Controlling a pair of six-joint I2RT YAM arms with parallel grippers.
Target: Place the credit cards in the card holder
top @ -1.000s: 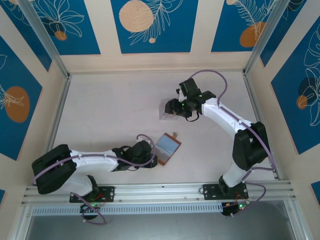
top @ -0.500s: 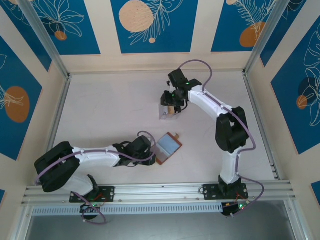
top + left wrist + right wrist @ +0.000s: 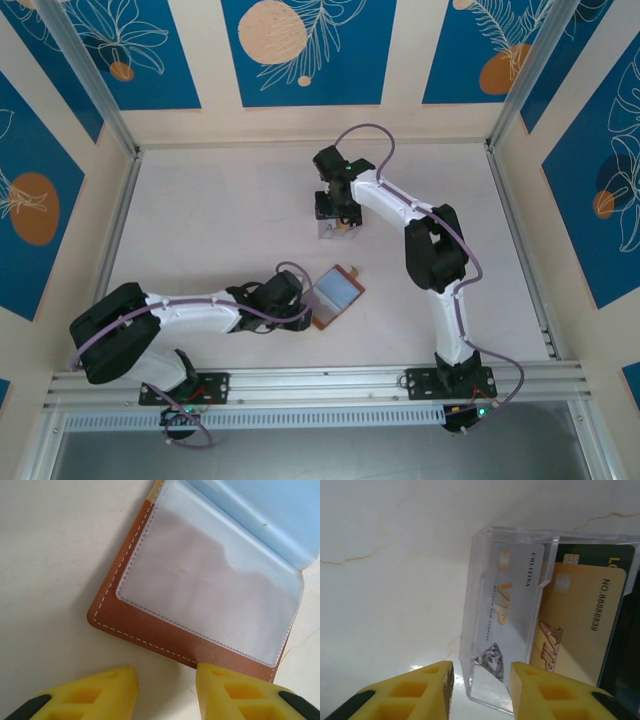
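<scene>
The credit cards [image 3: 570, 620] sit in a clear box [image 3: 470, 630] at the far middle, and the card holder [image 3: 333, 293] lies open nearer. The right gripper [image 3: 481, 672] straddles the box wall and the left gripper [image 3: 166, 672] waits at the holder's edge, both parted and empty. If the right one closes here, it may pinch the wall and drag the box.

The card holder [image 3: 335, 293] lies opened flat on the worktop [image 3: 220, 220], turned at a slant. It is reddish-brown leather with pale stitching along the edge, a clear plastic pocket on the inside and a light blue lining beyond it. The credit cards [image 3: 580, 625] stand well apart from it, upright in a clear box [image 3: 468, 630]: a silver-grey card [image 3: 507, 610] marked VIP in front, a gold card [image 3: 585, 645] overlapping it, and a dark card [image 3: 600, 554] behind both.
</scene>
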